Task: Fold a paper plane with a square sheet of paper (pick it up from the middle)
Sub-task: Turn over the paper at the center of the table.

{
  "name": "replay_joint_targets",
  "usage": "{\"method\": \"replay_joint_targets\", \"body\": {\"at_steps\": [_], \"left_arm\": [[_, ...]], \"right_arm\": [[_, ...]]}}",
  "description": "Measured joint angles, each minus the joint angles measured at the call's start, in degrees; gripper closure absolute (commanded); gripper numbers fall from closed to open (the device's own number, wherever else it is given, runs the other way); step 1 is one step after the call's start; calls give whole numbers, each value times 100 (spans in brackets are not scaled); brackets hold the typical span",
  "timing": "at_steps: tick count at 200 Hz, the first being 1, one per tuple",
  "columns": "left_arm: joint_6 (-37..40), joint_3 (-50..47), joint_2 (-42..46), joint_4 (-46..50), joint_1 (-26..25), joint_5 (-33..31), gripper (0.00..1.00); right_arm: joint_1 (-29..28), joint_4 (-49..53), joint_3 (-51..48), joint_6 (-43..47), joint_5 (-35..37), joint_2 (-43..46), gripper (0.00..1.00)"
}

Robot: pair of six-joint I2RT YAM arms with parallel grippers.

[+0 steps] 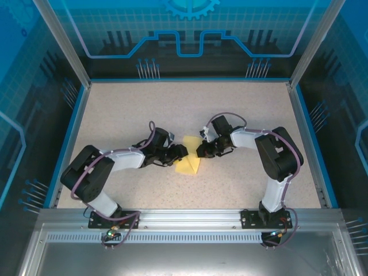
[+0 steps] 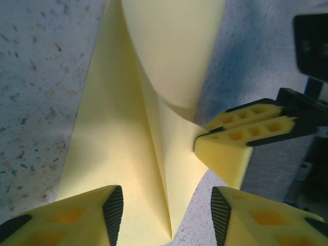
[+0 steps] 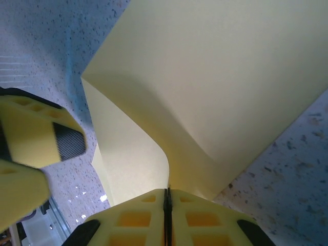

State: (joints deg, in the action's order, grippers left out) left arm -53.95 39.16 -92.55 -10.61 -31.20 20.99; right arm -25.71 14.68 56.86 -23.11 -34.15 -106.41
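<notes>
The pale-yellow sheet of paper (image 1: 188,163) lies partly folded in the middle of the table, between the two grippers. In the left wrist view the paper (image 2: 118,138) narrows to a point with a centre crease. My left gripper (image 2: 166,215) stands open astride that point, one finger over the paper and one over bare table. My right gripper (image 3: 167,197) is shut on an edge of a flap of the paper (image 3: 220,77), which curls up from the table. The right gripper's fingers (image 2: 241,134) sit close beside the left's. In the top view, left gripper (image 1: 180,153) and right gripper (image 1: 201,151) face each other.
The speckled tabletop (image 1: 241,109) is bounded by a blue rim and clear enclosure walls (image 1: 305,109). An aluminium rail (image 1: 190,218) with both arm bases runs along the near edge.
</notes>
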Motion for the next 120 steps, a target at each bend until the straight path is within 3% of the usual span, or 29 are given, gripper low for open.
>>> {"method": "replay_joint_targets", "body": {"at_steps": [96, 120], "left_arm": [[105, 496, -693, -61, -85, 92, 66], [162, 522, -769, -44, -85, 92, 74]], "right_arm": [[0, -90, -66, -44, -76, 9, 89], [2, -92, -68, -44, -85, 24, 89]]}}
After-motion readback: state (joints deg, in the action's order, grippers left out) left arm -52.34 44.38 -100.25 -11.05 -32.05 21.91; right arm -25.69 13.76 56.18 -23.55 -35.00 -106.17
